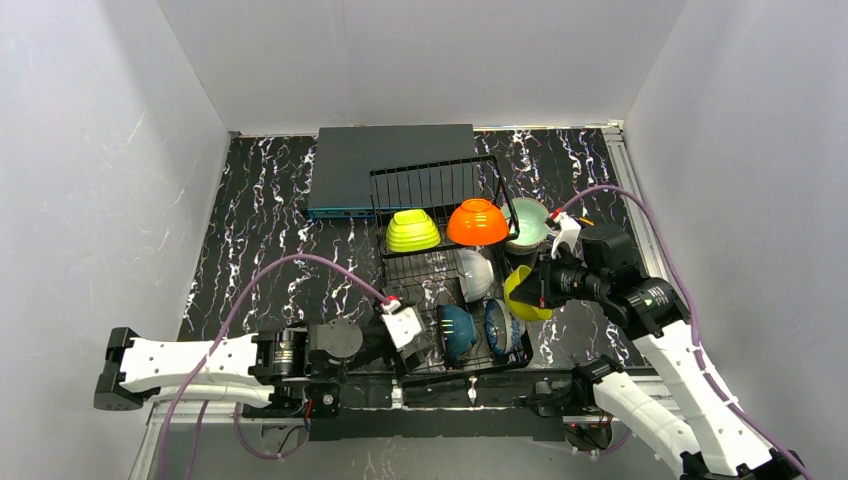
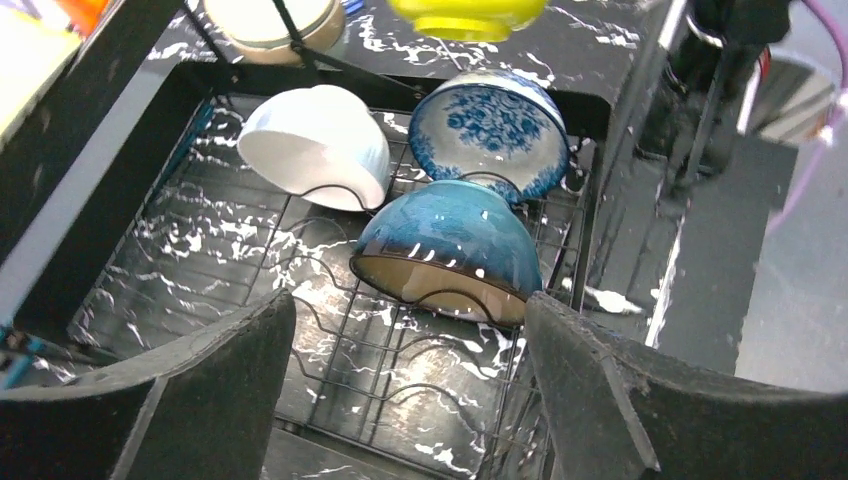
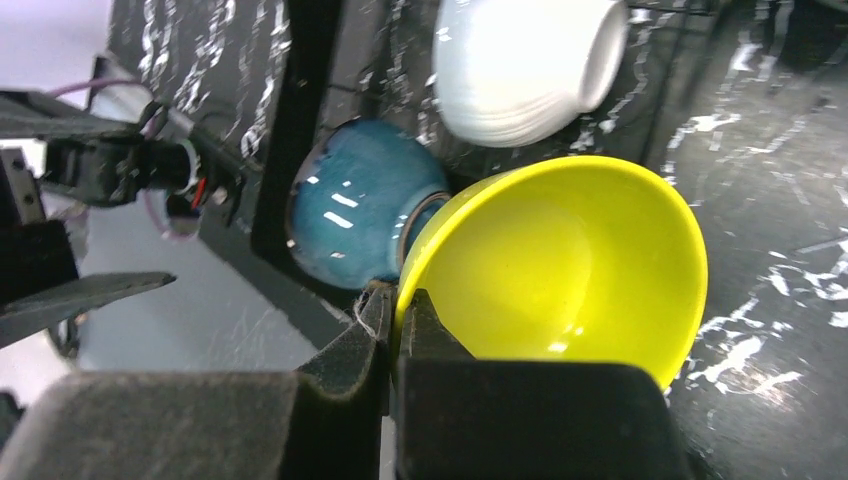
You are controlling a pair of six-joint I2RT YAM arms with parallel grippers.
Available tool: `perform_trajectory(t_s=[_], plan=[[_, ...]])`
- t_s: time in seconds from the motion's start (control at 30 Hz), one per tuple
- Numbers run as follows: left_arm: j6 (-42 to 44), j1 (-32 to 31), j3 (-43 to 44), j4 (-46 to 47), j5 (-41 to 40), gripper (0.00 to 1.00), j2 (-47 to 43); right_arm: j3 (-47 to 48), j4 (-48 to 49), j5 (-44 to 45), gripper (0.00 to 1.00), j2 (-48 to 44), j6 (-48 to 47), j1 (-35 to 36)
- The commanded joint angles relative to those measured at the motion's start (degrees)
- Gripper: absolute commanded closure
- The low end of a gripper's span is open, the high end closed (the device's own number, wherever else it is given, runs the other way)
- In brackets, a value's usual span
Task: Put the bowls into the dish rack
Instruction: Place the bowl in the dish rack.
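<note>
The black wire dish rack stands mid-table. Its raised back tier holds a lime green bowl and an orange bowl; a mint bowl stands on the table to the right of the rack. On the lower tines lean a white bowl, a blue-white patterned bowl and a teal bowl. My left gripper is open over the rack's front wires, empty, just short of the teal bowl. My right gripper is shut on the rim of a yellow bowl, which hangs tilted at the rack's right side.
A flat dark grey box lies behind the rack against the back wall. A beige bowl shows at the top of the left wrist view, beyond the rack's rim. White walls close in on three sides.
</note>
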Motion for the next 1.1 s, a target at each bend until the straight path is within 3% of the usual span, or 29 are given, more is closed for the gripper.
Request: perform_trajectory(t_s=[0.0, 0.03, 0.1, 0.47, 0.73, 0.9, 1.07], plan=[[13.7, -0.2, 5.6, -6.5, 7.9, 0.15, 1.6, 2.0, 2.2, -11.8, 0.99, -0.2, -3.4, 0.0], [15.1, -0.2, 6.3, -7.5, 8.2, 0.08, 2.0, 2.7, 2.5, -12.9, 0.99, -0.2, -4.1, 0.0], [17.3, -0.2, 7.4, -8.8, 9.3, 0.06, 2.4, 3.6, 2.8, -14.5, 0.99, -0.3, -4.7, 0.0], [24.4, -0.2, 7.6, -10.1, 17.6, 0.05, -2.0, 1.3, 9.8, -30.6, 0.99, -0.8, -5.4, 0.0], [26.5, 0.7, 11.6, -12.4, 18.9, 0.04, 2.5, 0.6, 10.4, -39.7, 0.99, 1.4, -7.3, 0.1], [27.4, 4.8, 14.4, -11.5, 25.1, 0.04, 5.8, 0.1, 10.4, -43.1, 0.99, 2.1, -8.3, 0.1], [27.7, 10.6, 17.8, -14.2, 36.3, 0.04, 8.3, -0.7, 9.3, -44.7, 0.99, 2.9, -9.0, 0.5]])
